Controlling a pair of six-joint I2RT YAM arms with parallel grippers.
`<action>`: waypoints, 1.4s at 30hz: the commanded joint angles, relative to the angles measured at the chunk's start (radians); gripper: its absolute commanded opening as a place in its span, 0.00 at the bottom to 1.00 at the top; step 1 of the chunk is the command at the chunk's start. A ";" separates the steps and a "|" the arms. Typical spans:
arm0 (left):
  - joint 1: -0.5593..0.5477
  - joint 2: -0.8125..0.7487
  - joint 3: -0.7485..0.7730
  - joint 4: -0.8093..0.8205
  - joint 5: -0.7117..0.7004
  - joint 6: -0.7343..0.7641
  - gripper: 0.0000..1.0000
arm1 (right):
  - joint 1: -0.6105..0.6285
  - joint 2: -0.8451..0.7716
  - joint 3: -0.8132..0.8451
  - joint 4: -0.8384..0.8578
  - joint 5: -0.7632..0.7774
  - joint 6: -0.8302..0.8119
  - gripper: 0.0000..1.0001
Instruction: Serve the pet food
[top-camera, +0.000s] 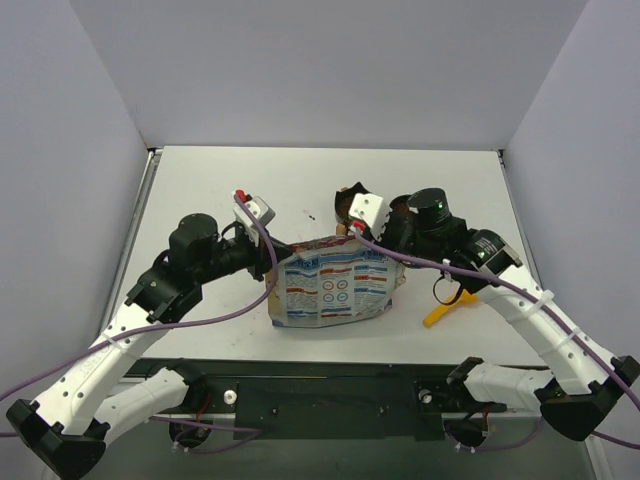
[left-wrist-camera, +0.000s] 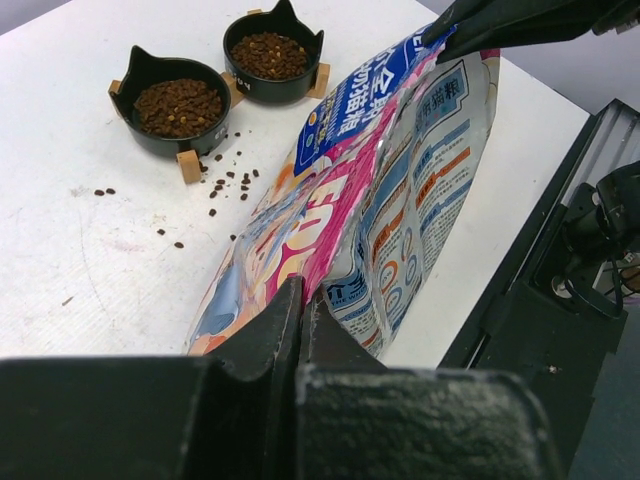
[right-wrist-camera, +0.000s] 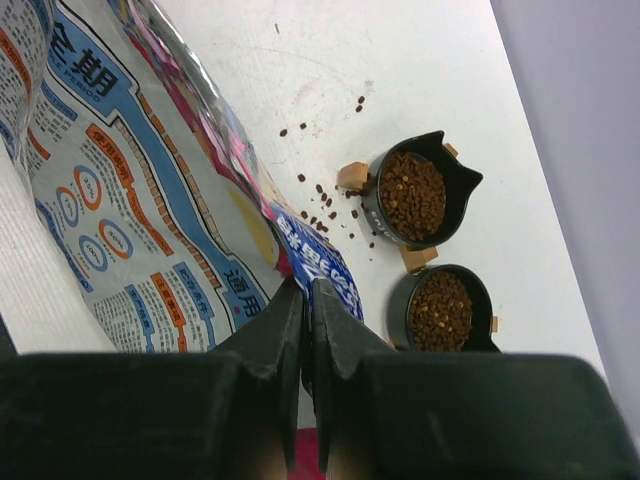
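With the bag (top-camera: 335, 285) pinched by the left tool (left-wrist-camera: 303, 300) and right tool (right-wrist-camera: 308, 298), kibble (right-wrist-camera: 412, 195) could be spilled past the full bowls (right-wrist-camera: 468, 190) if it is tipped.

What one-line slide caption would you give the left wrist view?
Left gripper and right gripper pinch the pet food bag; two black bowls hold kibble, stray pellets dot the table.

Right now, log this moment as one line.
left end effector: shut on bag; right end effector: shut on bag; bowls: both filled; stray kibble: near bowls
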 joint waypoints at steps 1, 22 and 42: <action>0.042 -0.087 0.063 -0.043 -0.148 0.043 0.00 | -0.217 -0.113 -0.064 -0.149 0.374 -0.068 0.00; 0.043 -0.079 0.080 -0.035 -0.080 0.016 0.00 | -0.367 -0.329 -0.151 -0.096 0.173 0.541 0.63; 0.043 -0.050 0.135 -0.090 0.035 -0.006 0.00 | -0.392 -0.103 -0.066 0.062 -0.481 0.633 0.60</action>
